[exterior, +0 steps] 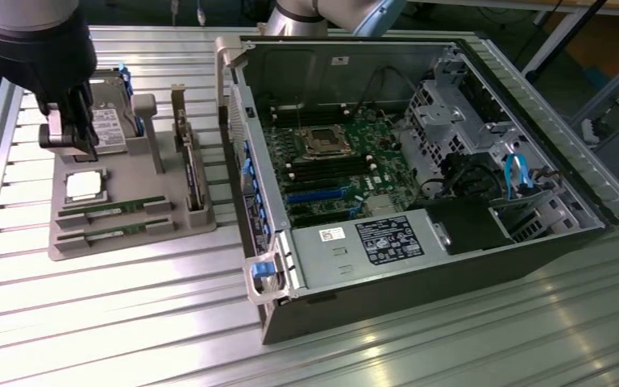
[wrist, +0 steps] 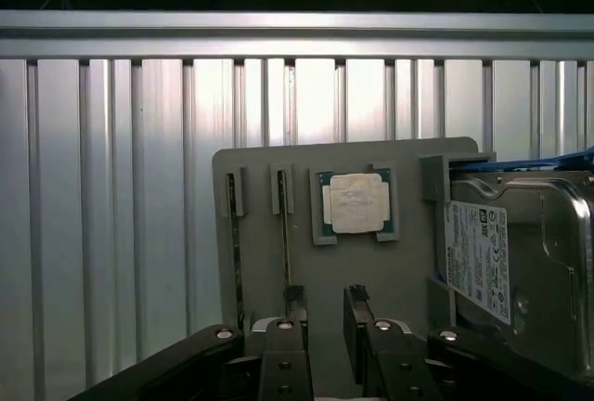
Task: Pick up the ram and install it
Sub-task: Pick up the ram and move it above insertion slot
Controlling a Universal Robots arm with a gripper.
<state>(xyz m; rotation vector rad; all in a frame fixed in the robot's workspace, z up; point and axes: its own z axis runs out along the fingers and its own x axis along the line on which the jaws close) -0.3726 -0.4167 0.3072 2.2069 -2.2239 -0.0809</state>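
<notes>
Fingers [wrist: 295,313] apart w/ nothing held, over grey tray [wrist: 390,271] nr the ram [wrist: 284,234] (sat in its slot).

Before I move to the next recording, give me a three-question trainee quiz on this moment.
1. True or false: the claw is holding something.
2. Multiple choice: in the gray holder, what sits between the ram sticks and the hard drive? A) CPU chip B) a fan C) a screwdriver
3. Count: how many ram sticks lie in the holder?
Key: 1 false, the claw is open and empty; 2 A; 3 two.
</notes>
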